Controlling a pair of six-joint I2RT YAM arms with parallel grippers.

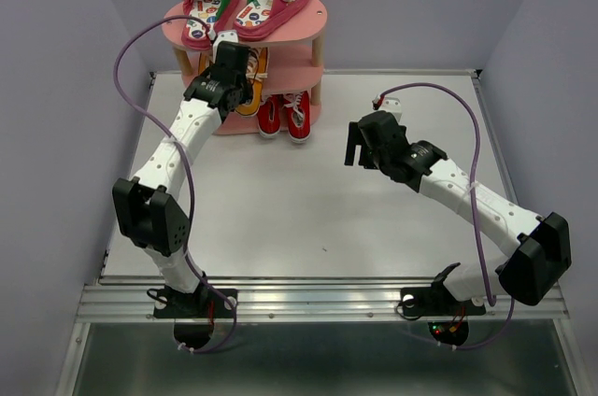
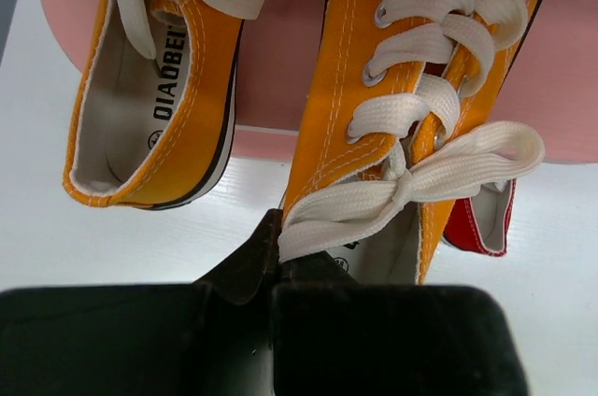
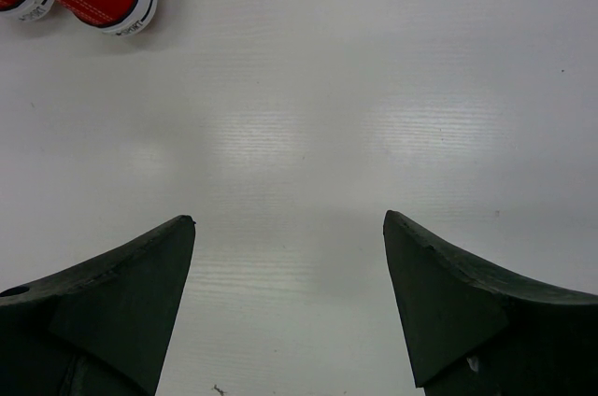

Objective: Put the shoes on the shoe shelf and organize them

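Judging by the canvas uppers and thin rubber soles, the orange sneakers (image 2: 346, 106) should be light and soft-sided. They are best taken at the heel collar or across the sole, not by the loose laces (image 2: 420, 181). They sit on the middle board of the shelf (image 1: 320, 15), with pink-red shoes on top and red sneakers (image 1: 285, 116) at its foot. The left gripper (image 1: 229, 64) is at one orange heel; whether it pinches it, I cannot tell. The right gripper (image 3: 288, 219) hangs spread over the table (image 1: 327, 209). One insole reads "DIAOBEI".
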